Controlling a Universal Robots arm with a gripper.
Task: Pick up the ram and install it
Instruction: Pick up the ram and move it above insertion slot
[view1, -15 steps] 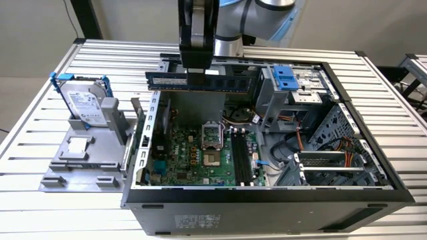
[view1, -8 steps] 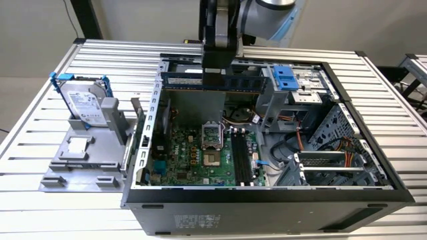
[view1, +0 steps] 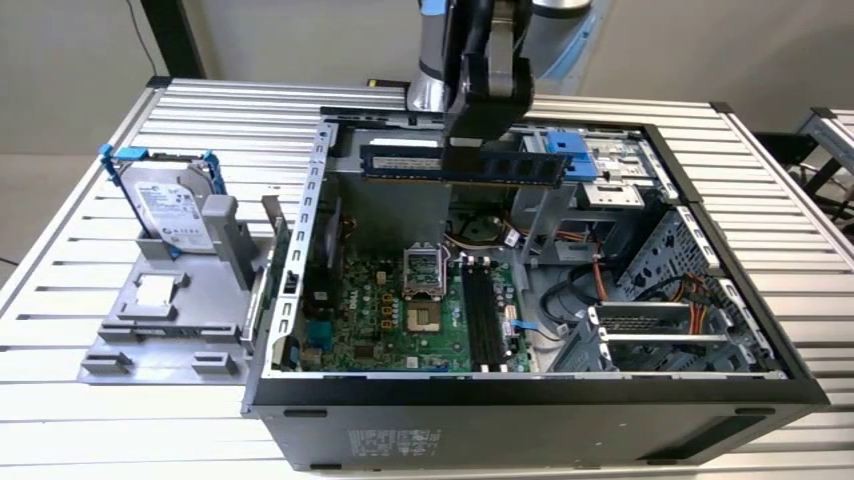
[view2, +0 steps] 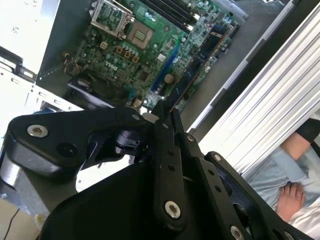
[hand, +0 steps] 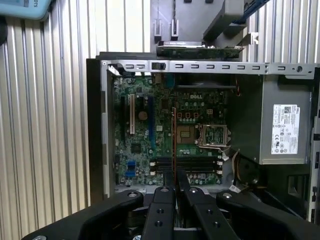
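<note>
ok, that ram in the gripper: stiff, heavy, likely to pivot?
Probably stiff: the ram runs straight either side of the gripper, no visible sag. Likely light, being a thin flat board. Pinched at one spot near mid-length, it might pivot if an end gets bumped.

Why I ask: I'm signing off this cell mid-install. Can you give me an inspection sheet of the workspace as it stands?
Surface: slatted metal table, carrying an open computer case.
Job's things: ram held level above the case; black memory slots on the motherboard look unfilled.
Clutter: hard drive upright in a grey fixture, on the exterior view's left of the case.
Grippers: tool shut on the ram.
Cables: orange and black cables loose inside the case.
Surroundings: a person's hand past the table's edge in the second wrist view.
</note>
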